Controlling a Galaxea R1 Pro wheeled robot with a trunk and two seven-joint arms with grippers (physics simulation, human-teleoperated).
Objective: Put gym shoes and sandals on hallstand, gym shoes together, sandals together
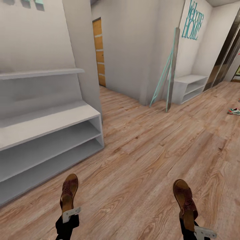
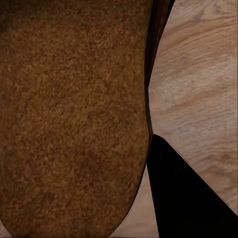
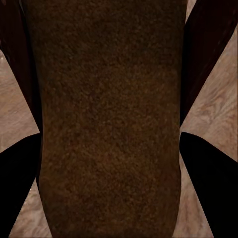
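Each claw carries one dark brown sandal: the left claw (image 1: 69, 213) is clamped on the left sandal (image 1: 69, 191) at its heel, toe pointing ahead, and the right claw (image 1: 193, 224) grips the right sandal (image 1: 185, 198) the same way. Both hang above the corridor floor (image 1: 140, 156). In the wrist views each sole (image 2: 74, 119) (image 3: 109, 119) lies between dark fingers. The hallstand (image 1: 43, 133) stands ahead and to the left of the left claw, its top and shelves bare. One gym shoe (image 1: 234, 111) lies on the floor far ahead and right of the right claw. The step in hand looks like carrying the sandals; next comes turning left to set them side by side on the rack.
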